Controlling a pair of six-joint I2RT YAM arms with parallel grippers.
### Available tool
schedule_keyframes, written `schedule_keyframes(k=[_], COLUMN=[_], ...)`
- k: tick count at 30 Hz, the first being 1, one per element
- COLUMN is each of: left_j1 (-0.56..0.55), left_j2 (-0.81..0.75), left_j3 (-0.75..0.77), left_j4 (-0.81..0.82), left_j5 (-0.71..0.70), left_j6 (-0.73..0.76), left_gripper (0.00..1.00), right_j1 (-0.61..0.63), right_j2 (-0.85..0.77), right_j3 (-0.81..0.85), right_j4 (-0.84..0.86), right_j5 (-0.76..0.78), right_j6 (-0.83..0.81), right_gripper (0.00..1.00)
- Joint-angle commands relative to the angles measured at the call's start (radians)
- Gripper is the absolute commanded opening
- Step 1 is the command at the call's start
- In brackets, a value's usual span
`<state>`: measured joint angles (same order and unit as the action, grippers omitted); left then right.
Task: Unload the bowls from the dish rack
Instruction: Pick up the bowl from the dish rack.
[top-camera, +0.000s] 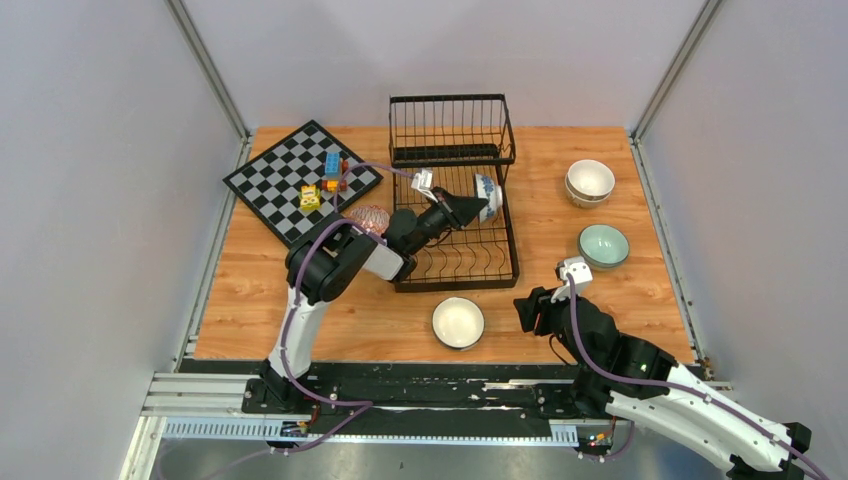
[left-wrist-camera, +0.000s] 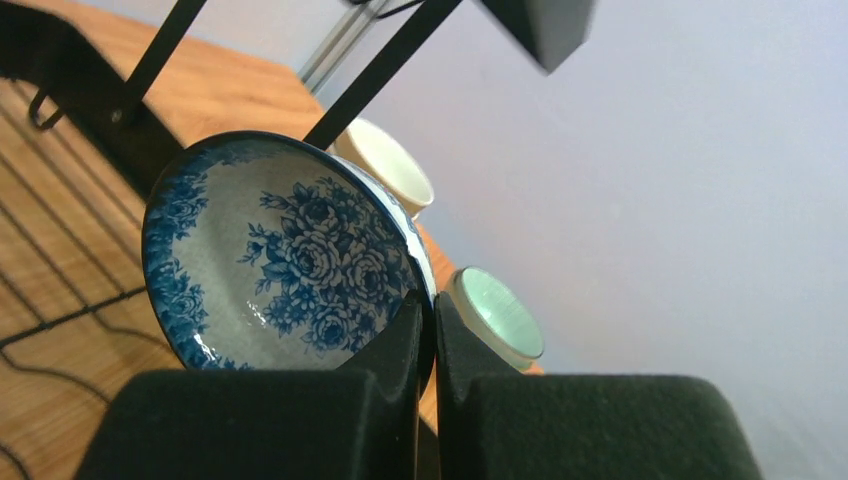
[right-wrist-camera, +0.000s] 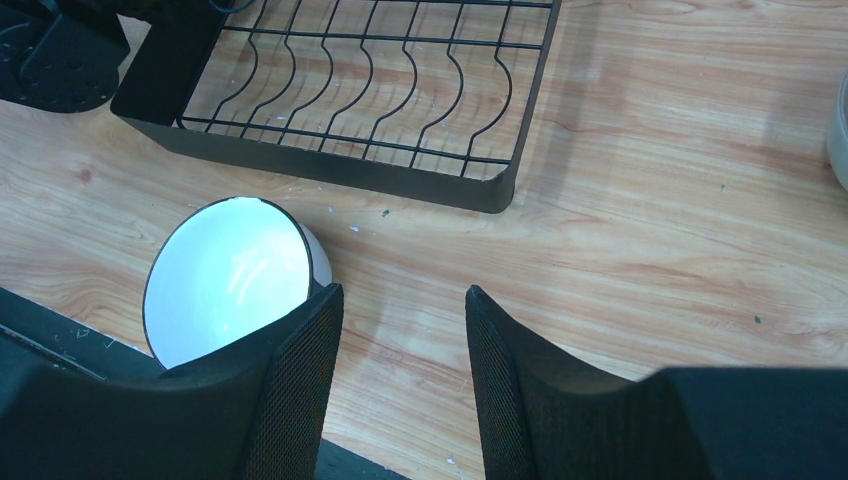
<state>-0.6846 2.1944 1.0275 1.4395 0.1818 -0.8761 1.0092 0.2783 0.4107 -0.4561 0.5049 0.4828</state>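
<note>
You have one dish rack (top-camera: 457, 284) and six bowls: a stacked cream pair (top-camera: 590, 182) and mint bowl (top-camera: 604, 245) right of it, pink bowl (top-camera: 370, 217) left, white bowl (right-wrist-camera: 225, 275) in front. The sixth, the blue-white bowl (left-wrist-camera: 280, 255), your left pincer (left-wrist-camera: 427, 308) clenches by the rim over the rack, plain in its wrist view and the top view. Your right pincer (right-wrist-camera: 402, 295) gapes empty beside the white bowl.

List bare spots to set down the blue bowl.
Free: strip between rack and the cream stack and mint bowl; near-left table between chessboard and white bowl, partly under the left arm. Crowded: right edge by those bowls; near right, where the right arm sits.
</note>
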Motion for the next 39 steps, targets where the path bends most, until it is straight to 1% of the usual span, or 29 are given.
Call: schedule_keyframes(k=[1, 12, 20, 28, 33, 36, 39], left_j1=[-0.001, -0.001, -0.001, -0.001, -0.001, -0.001, -0.001], left_j2=[-0.075, -0.128, -0.203, -0.329, -0.412, -0.476, -0.553], left_j3=[0.025, -0.037, -0.157, -0.283, -0.334, -0.39, -0.457], left_j4=[0.167, 0.167, 0.167, 0.167, 0.165, 0.165, 0.155], left_j5=[0.015, 0.047, 0.087, 0.161, 0.216, 0.223, 0.219], left_j6=[0.003, -0.011, -0.033, -0.018, -0.052, -0.078, -0.073], left_gripper=[0.0, 0.0, 0.0, 0.0, 0.0, 0.0, 0.0], right_j1=[-0.009, -0.01, -0.009, -0.009, -0.009, -0.009, -0.009], right_j2=[-0.012, -0.019, -0.028, -0.036, -0.035, -0.03, -0.026], right_j3=[0.009, 0.026, 0.064, 0.109, 0.158, 0.192, 0.228], right_j4=[-0.013, -0.027, -0.051, -0.079, -0.101, -0.115, -0.126], right_j5=[0.018, 0.024, 0.029, 0.036, 0.035, 0.032, 0.029], right_j6=[0.016, 0.02, 0.016, 0.002, -0.019, -0.033, -0.048], right_gripper=[0.52, 0.52, 0.54, 0.55, 0.55, 0.55, 0.55])
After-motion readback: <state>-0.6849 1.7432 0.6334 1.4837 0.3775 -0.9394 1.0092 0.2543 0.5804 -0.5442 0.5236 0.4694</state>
